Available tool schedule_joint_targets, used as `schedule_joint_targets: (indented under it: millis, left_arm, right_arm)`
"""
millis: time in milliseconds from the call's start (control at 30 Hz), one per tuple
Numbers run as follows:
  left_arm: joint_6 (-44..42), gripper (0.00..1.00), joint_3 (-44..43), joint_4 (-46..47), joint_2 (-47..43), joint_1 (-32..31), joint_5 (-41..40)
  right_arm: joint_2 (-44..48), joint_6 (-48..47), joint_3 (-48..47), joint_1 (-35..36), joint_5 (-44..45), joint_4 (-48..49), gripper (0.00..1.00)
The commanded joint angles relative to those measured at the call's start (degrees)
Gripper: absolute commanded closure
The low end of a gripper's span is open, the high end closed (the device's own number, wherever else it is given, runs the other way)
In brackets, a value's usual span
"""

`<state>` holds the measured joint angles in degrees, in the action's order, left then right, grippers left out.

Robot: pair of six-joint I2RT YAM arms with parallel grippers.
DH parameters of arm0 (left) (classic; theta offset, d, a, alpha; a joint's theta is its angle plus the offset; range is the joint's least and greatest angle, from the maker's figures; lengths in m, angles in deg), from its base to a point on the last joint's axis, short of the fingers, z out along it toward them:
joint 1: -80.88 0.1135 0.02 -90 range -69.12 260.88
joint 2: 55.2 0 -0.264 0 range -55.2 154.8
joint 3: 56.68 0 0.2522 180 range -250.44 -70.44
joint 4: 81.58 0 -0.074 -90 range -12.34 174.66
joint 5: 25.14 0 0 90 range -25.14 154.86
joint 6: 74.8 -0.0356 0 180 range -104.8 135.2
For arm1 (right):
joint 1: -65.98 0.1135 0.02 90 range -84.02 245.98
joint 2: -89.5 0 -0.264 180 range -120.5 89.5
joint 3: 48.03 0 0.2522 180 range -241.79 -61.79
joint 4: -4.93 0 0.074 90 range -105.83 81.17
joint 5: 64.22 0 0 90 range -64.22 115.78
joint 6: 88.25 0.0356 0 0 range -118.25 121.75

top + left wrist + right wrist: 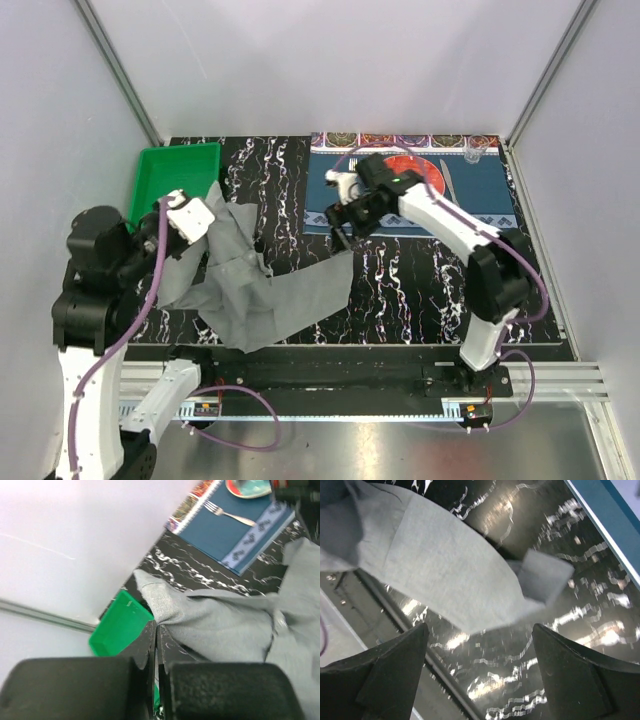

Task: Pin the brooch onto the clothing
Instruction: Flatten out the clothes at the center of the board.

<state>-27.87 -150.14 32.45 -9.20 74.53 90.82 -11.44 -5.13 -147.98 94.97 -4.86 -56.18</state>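
The shirt (262, 295) lies crumpled across the left-centre of the worktop (430, 290). One end is lifted toward the left of the frame, and a flap reaches right toward the middle. The left gripper (205, 228) is clamped on the raised edge. In the left wrist view its fingers (220, 690) meet with cloth pinched between them, probably to hold the thin fabric up and taut so it cannot slide. The right gripper (343, 232) hovers over the shirt's right corner, near the placemat (470, 195) in the upper right, with its jaws spread wide and nothing between them. That stance suggests it is set to take the free end and spread the cloth flat. No brooch shows in any view, so pinning looks some way off. A green tray (175, 170) sits upper left, just beside the held edge.
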Motion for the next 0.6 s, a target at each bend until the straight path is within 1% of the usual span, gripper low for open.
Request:
schedule_joint_targets:
  millis: [0,33,133,267,300,367,467,533,567]
  left_arm:
    - [6.84,1.0,2.44,12.11,-2.93,0.37,-12.81]
    - [8.69,1.0,2.36,13.61,-2.84,0.46,-14.6]
    - [11.42,1.0,1.74,14.76,-2.84,0.46,-15.94]
    - [13.36,1.0,1.48,15.2,-2.49,0.46,-15.32]
    - [13.36,1.0,1.65,15.29,-2.14,0.46,-15.49]
    - [13.62,1.0,2.7,15.9,-2.05,0.55,-16.46]
    - [13.63,1.0,4.11,16.52,-1.79,0.55,-16.73]
    - [13.97,1.0,4.55,16.7,-1.35,0.55,-16.12]
    - [14.15,1.0,4.82,16.96,-1.0,0.55,-16.02]
  right_arm:
    - [-7.05,-1.04,-5.99,8.26,13.04,5.07,0.09]
    - [-10.73,-1.12,-8.88,9.06,16.8,4.82,0.09]
    - [-16.54,-2.7,-13.37,11.78,20.6,3.23,0.09]
    - [-19.02,-5.25,-14.44,15.82,21.67,3.58,0.07]
    - [-19.2,-5.78,-14.27,17.75,22.19,3.41,0.07]
    - [-19.99,-7.1,-13.13,19.43,24.12,3.23,0.08]
    - [-21.13,-7.54,-10.67,20.4,24.57,2.88,0.14]
    - [-21.22,-8.67,-8.04,20.4,25.44,2.88,0.23]
    - [-21.13,-9.03,-7.07,20.4,26.14,2.88,0.3]
